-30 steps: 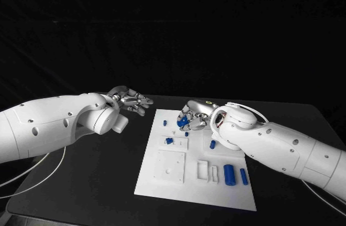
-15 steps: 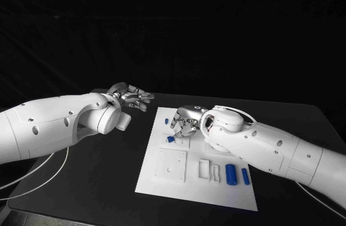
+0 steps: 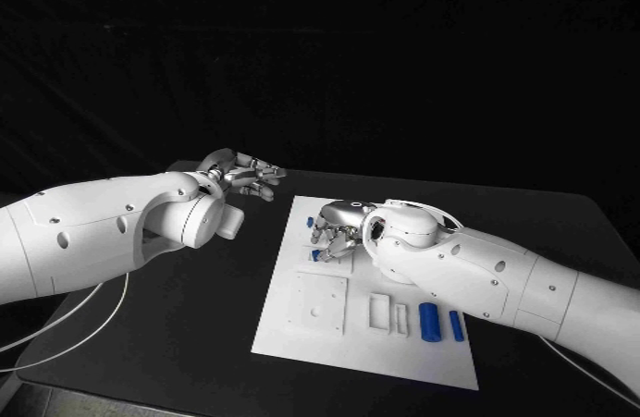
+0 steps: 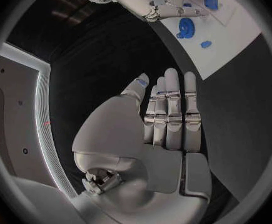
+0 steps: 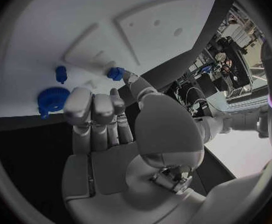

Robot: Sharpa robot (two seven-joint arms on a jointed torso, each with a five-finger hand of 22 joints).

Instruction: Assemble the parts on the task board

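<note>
The white task board [image 3: 387, 357] lies mid-table. My right hand [image 3: 340, 232] is low over the board's far left part with its fingers bent and its thumb spread. In the right wrist view a blue gear [image 5: 52, 98] lies on the board [image 5: 80, 25] beside the fingertips [image 5: 73, 100]. The thumb tip reaches a small blue part [image 5: 115, 73]; I cannot tell if it touches. Another small blue peg [image 5: 61, 73] stands nearby. My left hand [image 3: 243, 175] hovers left of the board, fingers straight and empty, as the left wrist view of the hand [image 4: 167, 119] confirms.
A blue cylinder [image 3: 428, 321] and a slimmer blue piece [image 3: 455, 325] lie at the board's near right, next to white slotted blocks [image 3: 380, 312]. A square raised plate [image 3: 317, 301] sits near left. Black table [image 3: 174, 343] surrounds the board.
My right hand came down and left onto the board's far left area; the blue gear lies beside its fingers. My left hand shifted slightly away.
</note>
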